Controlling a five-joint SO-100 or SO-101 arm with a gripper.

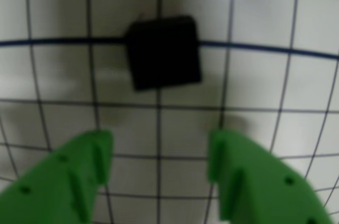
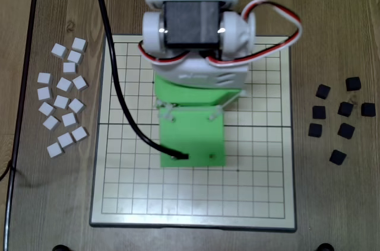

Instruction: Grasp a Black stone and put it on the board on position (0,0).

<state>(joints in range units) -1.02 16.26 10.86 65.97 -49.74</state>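
Observation:
In the wrist view a Black stone [image 1: 164, 52] lies flat on the board [image 1: 58, 75], over the crossing of the dark fold line [image 1: 63, 42] and a vertical grid line. Any dot there is covered, so position (0,0) does not show. My gripper [image 1: 159, 142] is open, its green fingers [image 1: 90, 166] apart from the stone and nearer the camera, with nothing between them. In the overhead view the arm's green wrist part [image 2: 193, 138] hangs over the middle of the board [image 2: 261, 174] and hides both stone and fingertips.
Several loose black blocks [image 2: 345, 110] lie on the wooden table to the right of the board in the overhead view. Several white blocks [image 2: 62, 105] lie to its left. A black cable [image 2: 119, 85] runs across the board's left part.

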